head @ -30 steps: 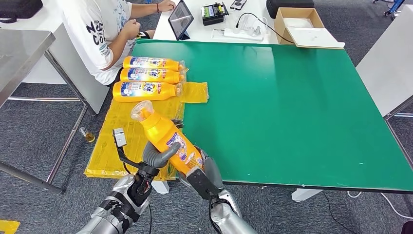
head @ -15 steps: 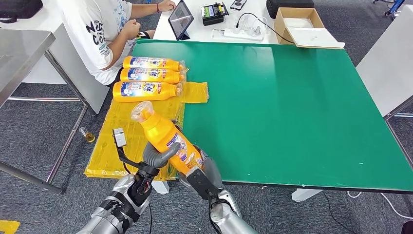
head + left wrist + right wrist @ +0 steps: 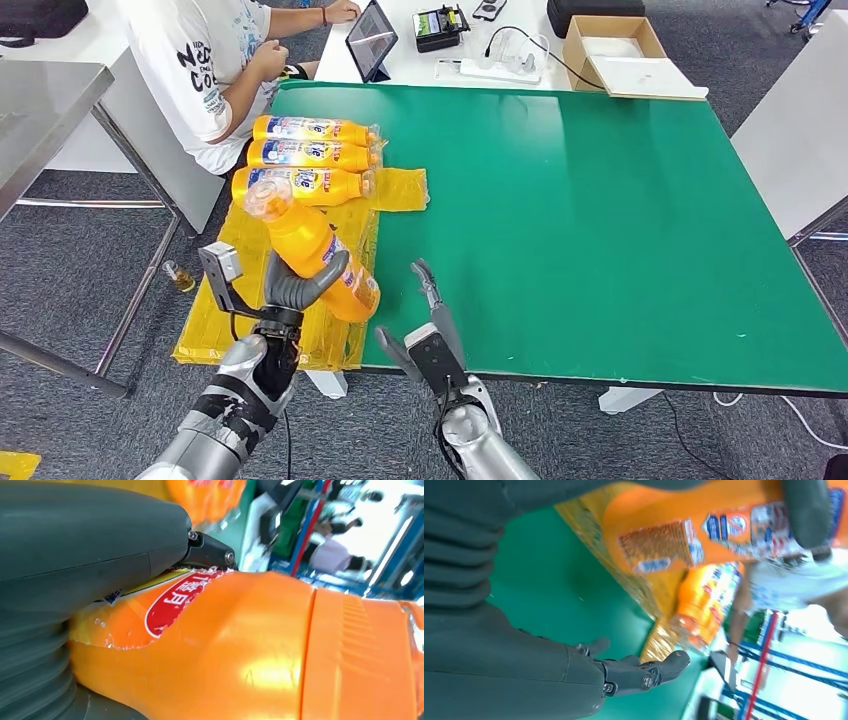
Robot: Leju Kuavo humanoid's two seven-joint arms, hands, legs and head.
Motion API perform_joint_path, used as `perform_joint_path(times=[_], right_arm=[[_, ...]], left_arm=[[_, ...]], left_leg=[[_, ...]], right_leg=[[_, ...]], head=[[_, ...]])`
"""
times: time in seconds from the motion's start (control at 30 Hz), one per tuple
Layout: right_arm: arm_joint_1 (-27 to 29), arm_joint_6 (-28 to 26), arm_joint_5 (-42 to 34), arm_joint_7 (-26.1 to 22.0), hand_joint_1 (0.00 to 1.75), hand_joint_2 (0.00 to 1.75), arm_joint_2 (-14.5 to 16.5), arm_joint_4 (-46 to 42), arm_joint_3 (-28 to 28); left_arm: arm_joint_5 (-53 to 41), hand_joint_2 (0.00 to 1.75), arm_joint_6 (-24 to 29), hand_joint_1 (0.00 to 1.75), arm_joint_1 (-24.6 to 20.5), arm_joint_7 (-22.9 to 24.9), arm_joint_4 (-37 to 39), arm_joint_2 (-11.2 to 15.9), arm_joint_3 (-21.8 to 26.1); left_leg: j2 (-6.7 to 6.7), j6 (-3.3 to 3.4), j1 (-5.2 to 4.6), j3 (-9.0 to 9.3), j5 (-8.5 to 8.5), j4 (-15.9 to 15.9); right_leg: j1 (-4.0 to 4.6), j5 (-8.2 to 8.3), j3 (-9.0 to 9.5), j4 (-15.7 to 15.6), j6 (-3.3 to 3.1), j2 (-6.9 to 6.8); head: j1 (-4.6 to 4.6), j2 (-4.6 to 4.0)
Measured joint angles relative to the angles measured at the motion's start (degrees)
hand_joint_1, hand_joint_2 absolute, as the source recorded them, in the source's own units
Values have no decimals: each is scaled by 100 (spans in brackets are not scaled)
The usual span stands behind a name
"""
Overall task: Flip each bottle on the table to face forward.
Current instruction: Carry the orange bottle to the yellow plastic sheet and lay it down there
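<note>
Four orange plastic bottles on my screen right now. Three of them (image 3: 305,155) lie side by side on the crinkly yellow plastic sheet (image 3: 225,300) at the far left corner of the green table (image 3: 600,220), caps pointing right, blue-and-white labels facing up. The fourth orange bottle (image 3: 315,255) is up in the air over the yellow sheet, tilted with its clear cap toward the far left, and my left hand (image 3: 300,285) has it wrapped around the lower body, thumb over the top of it. From the left wrist view I get the thick grey finger pressed on the label with its red patch, so that grip looks solid. My right hand (image 3: 428,335) sits just beside the bottle near the table's front edge, holding nothing, fingers spread apart and stretched out; the right wrist view shows the fingertips (image 3: 674,661) hanging over green tabletop. Past the far left corner a person in a white printed t-shirt (image 3: 200,70) sits by a tablet (image 3: 372,40), and a cardboard box (image 3: 615,50) rests on the white desk behind.
</note>
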Motion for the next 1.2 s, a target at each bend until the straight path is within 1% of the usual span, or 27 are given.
perform_joint_path(times=[0.13, 0.3, 0.33, 0.37, 0.43, 0.47, 0.5, 0.53, 0.57, 0.6, 0.7, 0.77, 0.8, 0.87, 0.93, 1.03, 1.2], right_arm=[[216, -58, -96, -14, 0, 0, -106, -692, -61], [551, -265, -250, -90, 0, 0, -220, -1640, -172], [610, -346, -286, -126, 0, 0, -234, -1810, -194], [671, -460, -337, -167, 0, 0, -244, -1985, -215], [779, -771, -481, -230, 0, 0, -254, -2350, -251], [816, -931, -567, -243, 0, 0, -259, -2519, -262], [842, -1079, -654, -250, 0, 0, -264, -2674, -272], [861, -1212, -733, -255, 0, 0, -268, -2818, -280], [875, -1326, -803, -258, 0, 0, -270, -2950, -286], [887, -1427, -859, -260, 0, 44, -272, -3071, -292], [903, -1695, -970, -263, 0, 175, -281, -3387, -300], [902, -1787, -992, -265, 0, 175, -295, -3548, -300], [901, -1790, -992, -266, 0, 175, -301, -3598, -297], [900, -1735, -991, -266, 0, 175, -304, -3643, -289], [900, -1666, -991, -266, 0, 175, -305, -3652, -277], [900, -1615, -991, -266, 0, 175, -305, -3652, -262], [902, -1473, -1005, -266, 0, 175, -305, -3650, -253]], left_arm=[[-191, 175, 518, 175, -61, -142, -142, -39, 295], [-698, 175, 1429, 175, -153, -429, -321, -63, 639], [-911, 175, 1687, 175, -166, -528, -354, -63, 680], [-1229, 175, 2057, 175, -177, -664, -388, -63, 712], [-2232, 175, 3071, 175, -210, -943, -456, -39, 749], [-2862, 175, 3564, 175, -237, -996, -481, -14, 763], [-3559, 175, 3976, 175, -270, -968, -496, 18, 786], [-4327, 175, 4265, 175, -304, -865, -496, 49, 820], [-5089, 175, 4446, 175, -340, -727, -473, 78, 870], [-5811, 175, 4543, 175, -379, -573, -434, 98, 928], [-7829, 175, 4619, 175, -578, 63, 4, 192, 1051], [-8876, 175, 4578, 175, -765, 553, 581, 308, 1038], [-9211, 175, 4511, 175, -853, 732, 897, 372, 1002], [-9571, 175, 4286, 175, -1003, 909, 1469, 501, 898], [-9698, 175, 4087, 175, -1101, 939, 1908, 615, 788], [-9726, 175, 3886, 175, -1196, 940, 2365, 730, 671], [-9549, 175, 3088, 175, -1330, 812, 2848, 859, 547]], left_leg=[[0, 0, 0, -1, 0, 0], [0, 0, 0, -2, 0, 0], [0, 0, 0, -2, 0, 0], [0, 0, 0, -3, 0, 0], [0, 0, 0, -3, 0, 0], [0, 0, 0, -3, 0, 0], [-1, 0, 0, -3, 0, 0], [-1, 0, 0, -3, 0, 0], [-1, 0, 0, -3, 0, 0], [0, 0, 0, -3, 0, 0], [0, 0, -1, -1, 1, 0], [3, -1, -1, 2, 2, 0], [6, -2, 0, 3, 2, 0], [13, -3, 0, 5, 2, 0], [15, -3, 1, 5, 3, 0], [15, -3, 1, 3, 2, 0], [14, -3, 0, -2, 2, 0]], right_leg=[[0, 0, -1, 0, 0, 0], [0, 0, -1, 0, 0, 0], [0, 0, -1, 0, 0, 0], [0, 0, -1, 0, 0, 0], [0, 0, -2, 0, 0, 0], [0, 0, -1, 0, 0, 0], [0, -1, -1, 0, 0, 0], [0, -1, -1, 0, 0, 0], [0, 0, -1, 0, 0, 0], [-1, 0, -1, 0, -1, 0], [-1, 1, 0, 0, -1, 0], [-1, 3, 0, 0, -2, 2], [-1, 3, -1, 1, -2, 5], [0, 4, -2, 1, -2, 10], [1, 4, -4, 2, -2, 12], [2, 2, -5, 2, -3, 12], [0, 1, -6, 2, -3, 12]], head=[[-1, 0], [-1, 0], [-1, 0], [0, 0], [-1, 0], [-1, 0], [-1, 0], [-1, 0], [0, 0], [0, 0], [0, 0], [1, 0], [0, 0], [0, 0], [-1, 0], [0, 0], [1, 0]])
